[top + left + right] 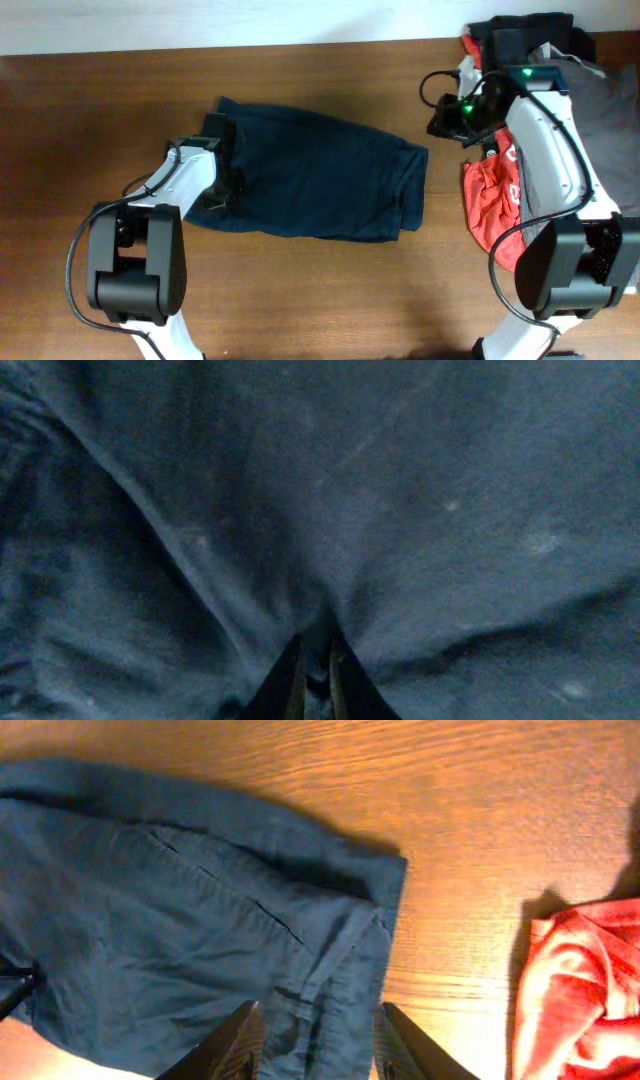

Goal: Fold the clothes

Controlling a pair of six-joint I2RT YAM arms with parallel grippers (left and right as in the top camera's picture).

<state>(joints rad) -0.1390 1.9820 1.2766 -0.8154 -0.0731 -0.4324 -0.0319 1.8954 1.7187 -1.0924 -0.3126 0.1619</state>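
The dark navy shorts [320, 175] lie folded in a rough rectangle in the middle of the wooden table, waistband end to the right. My left gripper [222, 160] sits at their left edge. In the left wrist view its fingers [316, 660] are pinched shut on a bunch of the navy cloth [400, 510], which fills the frame. My right gripper [448, 118] hovers above the table just right of the shorts. In the right wrist view its fingers [318, 1020] are open and empty over the waistband [340, 960].
A red-orange garment [492, 195] lies at the right, under the right arm; it also shows in the right wrist view [580, 980]. Grey and dark clothes [610, 110] are piled at the back right corner. Bare wood [100, 110] lies left of the shorts.
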